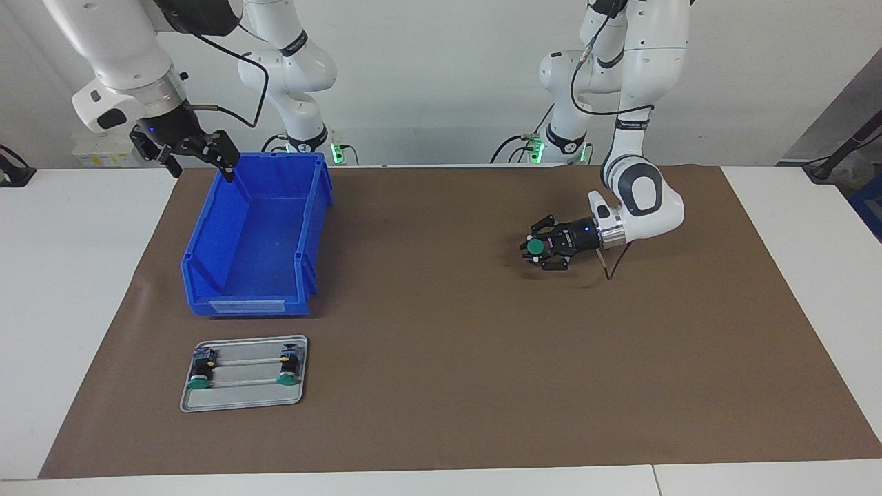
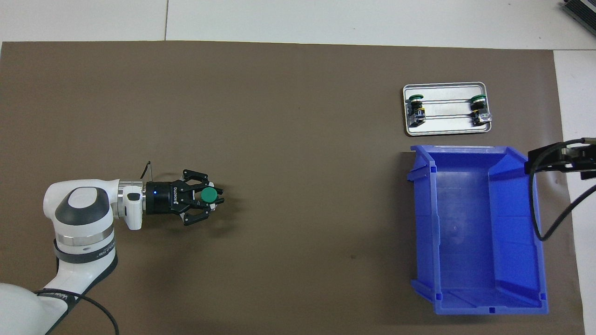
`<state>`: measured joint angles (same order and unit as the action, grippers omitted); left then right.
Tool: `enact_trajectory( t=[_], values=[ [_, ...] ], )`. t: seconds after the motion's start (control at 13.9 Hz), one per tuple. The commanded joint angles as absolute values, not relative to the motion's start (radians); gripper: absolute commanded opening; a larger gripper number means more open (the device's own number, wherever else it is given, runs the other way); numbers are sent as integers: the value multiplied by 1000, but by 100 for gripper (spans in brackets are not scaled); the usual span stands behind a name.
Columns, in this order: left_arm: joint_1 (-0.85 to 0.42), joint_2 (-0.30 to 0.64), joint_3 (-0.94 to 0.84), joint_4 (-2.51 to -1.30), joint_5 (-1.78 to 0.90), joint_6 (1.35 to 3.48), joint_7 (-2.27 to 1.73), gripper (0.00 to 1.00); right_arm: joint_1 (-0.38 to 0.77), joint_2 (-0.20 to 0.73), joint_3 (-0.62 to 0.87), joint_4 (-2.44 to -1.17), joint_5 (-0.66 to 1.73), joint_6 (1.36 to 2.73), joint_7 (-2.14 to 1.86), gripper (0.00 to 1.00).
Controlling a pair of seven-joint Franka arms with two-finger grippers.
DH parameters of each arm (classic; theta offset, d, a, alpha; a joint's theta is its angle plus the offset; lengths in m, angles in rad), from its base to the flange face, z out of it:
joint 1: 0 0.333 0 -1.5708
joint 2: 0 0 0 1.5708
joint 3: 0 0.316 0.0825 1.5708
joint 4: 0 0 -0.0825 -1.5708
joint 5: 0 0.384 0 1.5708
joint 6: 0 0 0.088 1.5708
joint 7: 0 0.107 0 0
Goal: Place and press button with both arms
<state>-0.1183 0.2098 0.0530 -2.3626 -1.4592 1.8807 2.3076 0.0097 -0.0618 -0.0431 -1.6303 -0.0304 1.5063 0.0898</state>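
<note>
We grip the button (image 1: 535, 246) in the left tool (image 1: 534, 249), low over the worktop (image 1: 441, 331) (right tool (image 1: 200, 155) open, waiting); next we set it down.

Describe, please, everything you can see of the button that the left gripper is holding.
The button has a round, flat green cap on a short dark body, mostly hidden by the fingers. It looks like plastic. The left gripper is shut on it, holding it low over the bare brown mat toward the left arm's end of the table, cap turned upward. Whether it touches the mat cannot be told.
</note>
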Motion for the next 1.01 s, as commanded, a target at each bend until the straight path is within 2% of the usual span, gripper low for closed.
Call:
enact_trajectory(
  t=[0.0,0.22,0.58,0.72,0.94],
  values=[
    [-118,208,51,-2410,-1537,1826,2388,25,0,-92,-38,-1666,-29,1519,100,100],
    [-95,312,54,-2402,-1572,1732,2518,25,0,-92,-38,-1666,-29,1519,100,100],
    [-92,321,54,-2399,-1608,1723,2526,29,0,-94,-38,-1667,-29,1519,100,100],
    [-89,319,55,-2399,-1608,1712,2526,49,0,-94,-38,-1667,-29,1519,100,100],
    [-84,319,57,-2405,-1608,1709,2525,58,0,-94,-40,-1667,-29,1519,100,100]
  ],
)
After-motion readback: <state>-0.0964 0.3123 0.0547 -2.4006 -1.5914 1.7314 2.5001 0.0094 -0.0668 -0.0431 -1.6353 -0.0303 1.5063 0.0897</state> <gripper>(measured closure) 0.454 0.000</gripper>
